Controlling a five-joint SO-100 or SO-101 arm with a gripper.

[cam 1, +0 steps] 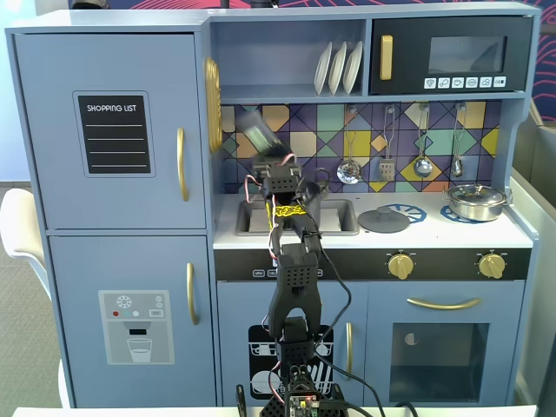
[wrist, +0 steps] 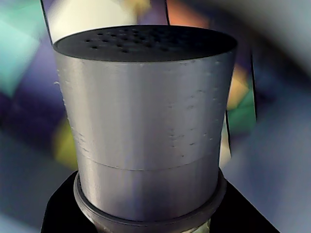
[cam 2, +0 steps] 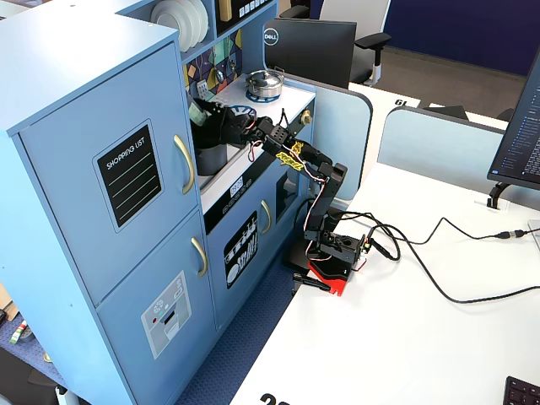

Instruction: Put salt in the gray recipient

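In a fixed view the arm's base (cam 2: 336, 253) sits on a white tabletop (cam 2: 405, 337) with black cables (cam 2: 439, 270) trailing off across it. The arm (cam 1: 291, 287) reaches up from there into a blue toy kitchen (cam 1: 113, 261). The fingers (cam 1: 261, 148) are closed around a salt shaker (wrist: 146, 121), a silver-gray cylinder with a dark, perforated top that fills the wrist view. In a fixed view the shaker shows as a blurred, tilted shape held in the air above the sink (cam 1: 339, 217), in front of the colorful tiled wall (cam 1: 287, 130). To the right on the counter lies a dark round lid (cam 1: 384, 221), and beyond it a shiny gray pot (cam 1: 476, 201) rests on a burner, well apart from the shaker. Spoons and ladles (cam 1: 423, 156) hang on the wall, white plates (cam 1: 339, 68) stand on the shelf above, beside a toy microwave (cam 1: 452, 54). Behind the kitchen is an office with a monitor (cam 2: 308, 52) and chair (cam 2: 371, 42)
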